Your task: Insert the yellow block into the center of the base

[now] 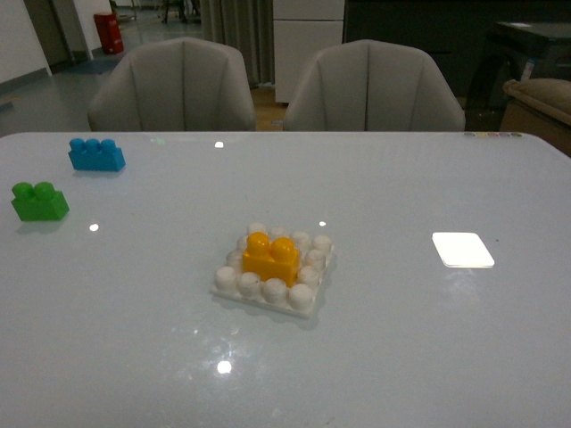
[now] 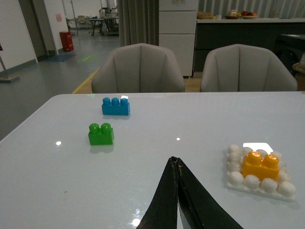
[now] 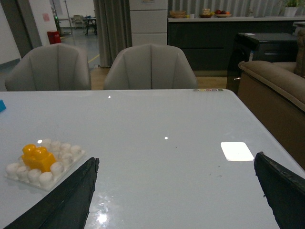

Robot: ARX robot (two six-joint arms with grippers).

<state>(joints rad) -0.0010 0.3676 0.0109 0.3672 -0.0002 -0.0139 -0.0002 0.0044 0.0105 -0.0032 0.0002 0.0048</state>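
Note:
The yellow block (image 1: 271,257) sits on the middle studs of the whitish studded base (image 1: 229,287), near the table's centre. It also shows in the left wrist view (image 2: 260,166) on the base (image 2: 235,179), and in the right wrist view (image 3: 38,158) on the base (image 3: 76,155). Neither arm shows in the front view. My left gripper (image 2: 174,161) is shut and empty, above the table, short of the base. My right gripper (image 3: 176,162) is wide open and empty, apart from the base.
A green two-stud brick (image 1: 39,201) and a blue three-stud brick (image 1: 96,154) lie at the table's far left. A flat smooth white rectangle (image 1: 462,249) lies at the right. Two grey chairs (image 1: 172,86) stand behind the table.

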